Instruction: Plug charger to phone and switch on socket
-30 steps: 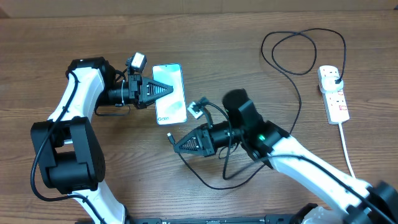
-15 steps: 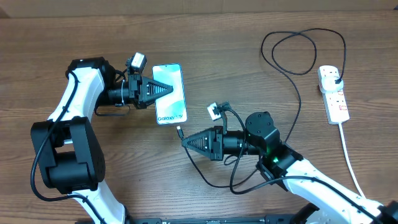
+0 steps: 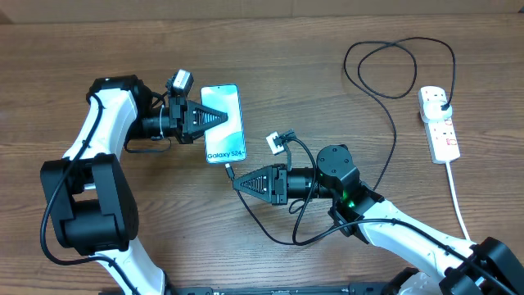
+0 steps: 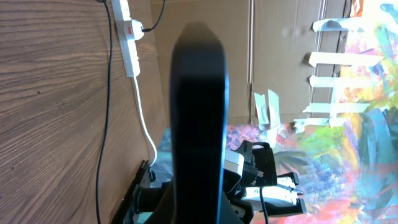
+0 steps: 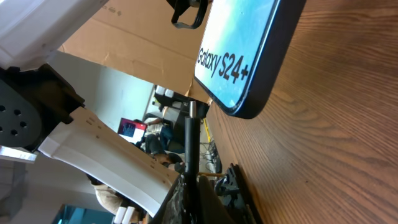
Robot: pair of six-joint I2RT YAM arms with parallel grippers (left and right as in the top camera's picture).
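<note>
In progress: left fingers [image 3: 201,119] clamped on phone [image 3: 223,123] edge, right fingers [image 3: 258,182] closed on charger [image 3: 385,94] tip, seemingly uninserted; plug sits in socket [image 3: 440,123], switching apparently outstanding.

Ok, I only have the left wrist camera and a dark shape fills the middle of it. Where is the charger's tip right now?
Observer: The right gripper pinches the charger just behind its tip, right below the phone's bottom edge.
Operator: Is it in the port?
Observer: Cannot tell. The right wrist view shows the tip right at that edge, but the port itself is hidden.
Operator: Is the screen on?
Observer: Yes, lit light blue, reading Galaxy S24+.
</note>
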